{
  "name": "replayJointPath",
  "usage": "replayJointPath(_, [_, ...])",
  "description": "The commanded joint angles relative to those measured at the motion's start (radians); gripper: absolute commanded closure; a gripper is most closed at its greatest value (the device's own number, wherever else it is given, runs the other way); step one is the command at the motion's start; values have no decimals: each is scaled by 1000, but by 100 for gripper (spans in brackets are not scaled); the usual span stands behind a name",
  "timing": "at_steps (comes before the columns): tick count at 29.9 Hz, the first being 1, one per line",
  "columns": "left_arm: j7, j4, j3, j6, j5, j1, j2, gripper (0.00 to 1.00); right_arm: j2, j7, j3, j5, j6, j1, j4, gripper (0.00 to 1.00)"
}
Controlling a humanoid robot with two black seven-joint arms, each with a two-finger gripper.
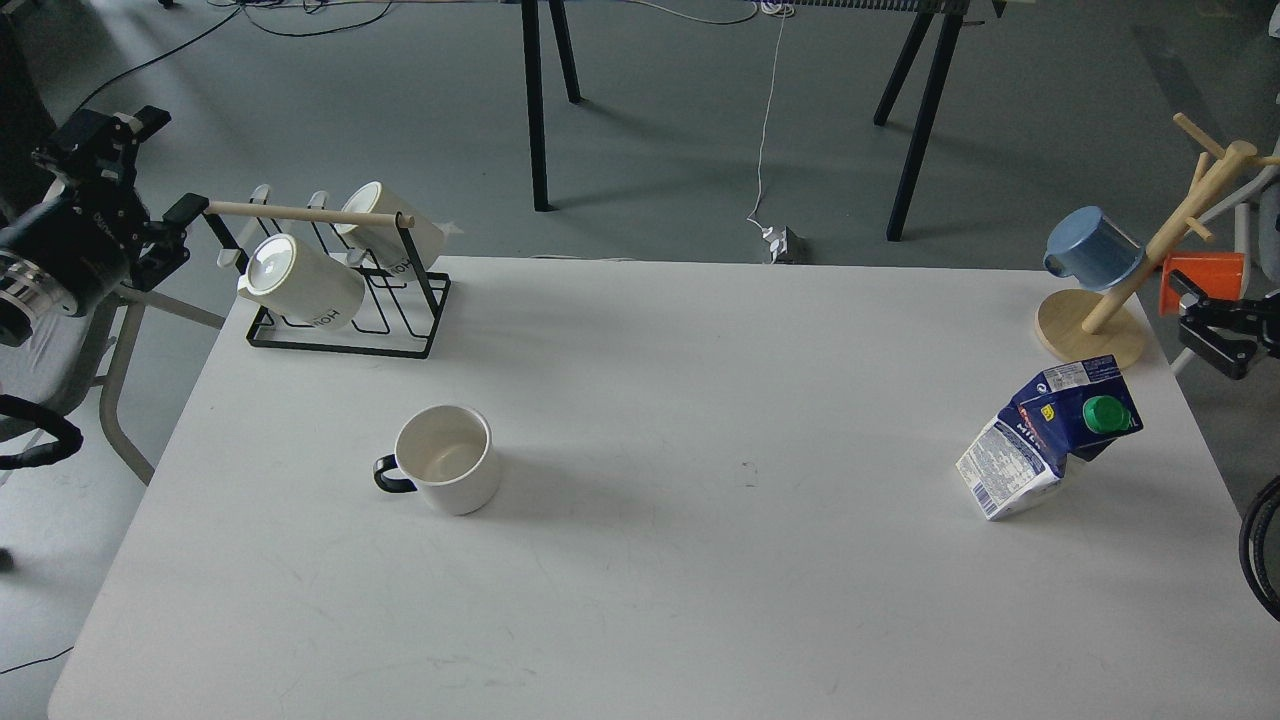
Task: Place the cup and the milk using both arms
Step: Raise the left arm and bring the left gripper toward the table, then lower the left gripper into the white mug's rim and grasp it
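Table (700,560), white and rectangular, stands on grey floor. The left gripper (110,135) hovers off the table's left edge, the right gripper (1200,320) at the right edge; finger spacing cannot be determined. The squat white ceramic cup (447,458) stands upright left of centre, handle pointing left. The blue-and-white gable-top milk carton (1045,435) stands right, green cap facing right.
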Motion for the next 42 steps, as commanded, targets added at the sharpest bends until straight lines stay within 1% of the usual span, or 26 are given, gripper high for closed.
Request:
replayJointPath(1, [0,6,-2,0,-22,-1,-2,0,2,0,0,0,0,0,0,1])
replayJointPath(8, [0,9,1,0,-39,-10,9,0,2,0,0,0,0,0,-3,1])
replayJointPath(13, [0,30,-49,0,-79,-6,3,0,2,0,0,0,0,0,-3,1])
replayJointPath(16, [0,29,-42,0,-49,-9,9,0,8,0,-2,0,0,3,-2,1])
replayJointPath(20, [0,27,-43,0,130,-33,12,0,8,0,9,0,0,4,-3,1])
replayJointPath(23, [0,17,-45,0,386,-93,15,0,9,0,11,0,0,4,-2,1])
replayJointPath(25, [0,-28,-48,0,540,-113,33,0,11,0,11,0,0,3,-2,1])
replayJointPath(26, [0,-70,-48,0,595,-118,52,0,12,0,11,0,0,3,-3,1])
replayJointPath(31, [0,-399,-45,0,865,-122,165,0,21,0,9,0,0,1,-8,1])
replayJointPath(34, [0,-528,-43,0,1051,-115,176,0,20,0,9,0,0,1,-20,1])
replayJointPath(35, [0,-554,-43,0,1124,-113,174,0,18,0,9,0,0,1,-29,1])
replayJointPath(37, [0,-563,-42,0,1261,-106,150,0,17,0,9,0,0,1,-39,1])
replayJointPath(39, [0,-557,-40,0,1370,-93,96,0,14,0,8,0,0,0,-40,1])
replayJointPath(42, [0,-525,-40,0,1462,-64,32,0,12,0,8,0,0,-8,-40,1])
